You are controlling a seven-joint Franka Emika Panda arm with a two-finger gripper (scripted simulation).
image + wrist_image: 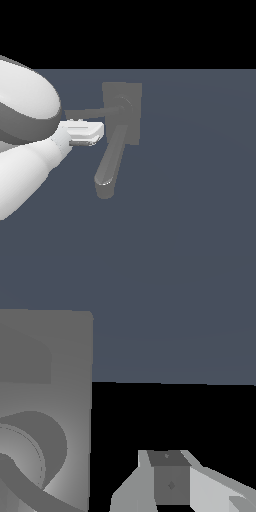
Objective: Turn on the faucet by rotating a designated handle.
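Where the thin flat handle [92, 112] leaves the round hub [122, 104], it runs straight out toward the exterior view's left, a slim grey bar ending close to the big white links of the arm [25, 130]. The hub sits on the rectangular base plate [131, 90] of the matte grey faucet [120, 135], which stands on the blue-grey floor [200, 175] about midway across it, nearer its far edge than its near one. From the same hub the thick rounded spout [111, 160] reaches toward the near edge and a little to the exterior view's left, its tip [104, 190] turned down.

Just beside the handle, on its near side, lies the gripper [87, 133], a white block with a dark underside, pointing toward the spout. It appears close under the bar, but whether it touches the bar cannot be told from this angle. Its fingers are not separately visible here, so whether it is released or clenched cannot be told.

In the wrist view the base plate [70, 381] fills one side as a tall grey slab, with the curved hub [30, 451] and a dark band [25, 491] crossing in front of it. A single grey-and-white finger [170, 481] shows against the black background, apart from the plate, with nothing seen held against it.
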